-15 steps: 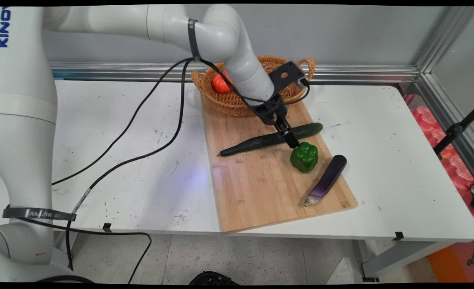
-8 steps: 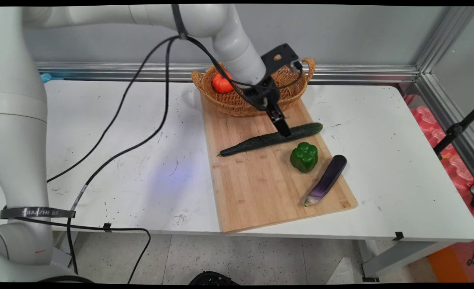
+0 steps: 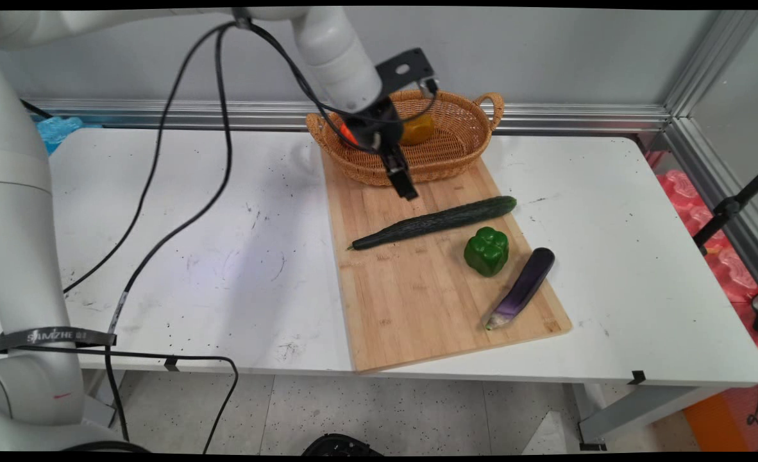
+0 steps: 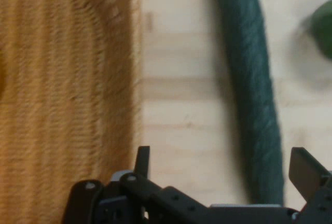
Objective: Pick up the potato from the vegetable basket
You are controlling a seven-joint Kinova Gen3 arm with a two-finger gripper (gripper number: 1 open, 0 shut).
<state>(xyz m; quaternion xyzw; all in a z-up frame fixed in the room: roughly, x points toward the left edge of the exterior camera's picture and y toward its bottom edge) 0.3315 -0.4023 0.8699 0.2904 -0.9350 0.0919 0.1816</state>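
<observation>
"SANZHE" on black strap [image 3: 54, 336]

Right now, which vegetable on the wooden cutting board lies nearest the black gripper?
The long dark green cucumber; the black gripper hangs just beyond it, while the green bell pepper and purple eggplant lie farther.

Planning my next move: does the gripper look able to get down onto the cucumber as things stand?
Probably yes. The gripper is open, empty, above bare board between basket and cucumber; nothing lies on the cucumber.
</observation>
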